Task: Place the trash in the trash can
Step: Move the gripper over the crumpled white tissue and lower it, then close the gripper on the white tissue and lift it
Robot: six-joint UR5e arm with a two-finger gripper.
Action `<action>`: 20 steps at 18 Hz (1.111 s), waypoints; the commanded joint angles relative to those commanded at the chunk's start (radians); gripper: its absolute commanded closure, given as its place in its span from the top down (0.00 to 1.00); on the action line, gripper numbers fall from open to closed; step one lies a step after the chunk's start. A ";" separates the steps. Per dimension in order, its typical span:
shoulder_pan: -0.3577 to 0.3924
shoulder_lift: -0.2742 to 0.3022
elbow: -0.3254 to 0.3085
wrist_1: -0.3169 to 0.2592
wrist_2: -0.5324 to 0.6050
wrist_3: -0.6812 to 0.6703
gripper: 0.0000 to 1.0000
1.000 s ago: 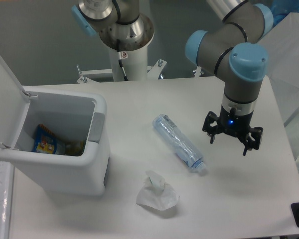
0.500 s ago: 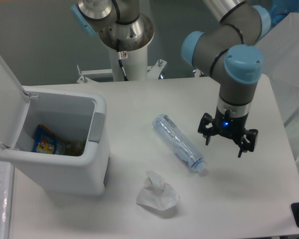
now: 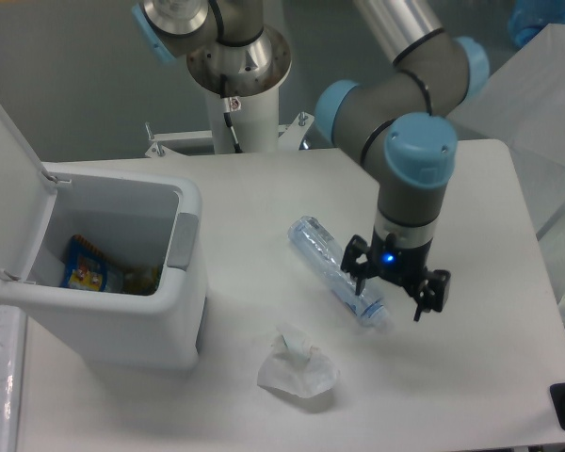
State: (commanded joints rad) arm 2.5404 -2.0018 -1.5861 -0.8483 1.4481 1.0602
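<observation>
We see the end effector (image 3: pixel 392 292) pointing down over the white desk (image 3: pixel 471 377), fingers spread wide apart, nothing held between them. A blue light glows on its body. Its left-side finger (image 3: pixel 354 270) appears at the cap end of the plastic bottle (image 3: pixel 334 268) in our view; we cannot tell if it touches. The other finger (image 3: pixel 424 299) hangs over bare desk to the right of the bottle.

The bottle lies flat on the desk, diagonal, cap end toward lower right, base toward upper left. It is clear, crinkled, bluish.

The crumpled white tissue (image 3: pixel 297 365) sits on the desk in front of the bottle, apart from it and from the end effector.

The trash can (image 3: pixel 122 315) stands at the left of the desk, lid (image 3: pixel 8 184) flipped up and open, grey panel (image 3: pixel 183 242) on its right rim. We see colourful wrappers (image 3: pixel 87 265) at its bottom. Both trash pieces lie outside it.
</observation>
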 joint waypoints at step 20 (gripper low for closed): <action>-0.127 -0.219 0.090 -0.015 0.034 -0.302 1.00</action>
State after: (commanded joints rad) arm 2.4130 -2.2212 -1.4956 -0.8636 1.4818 0.7578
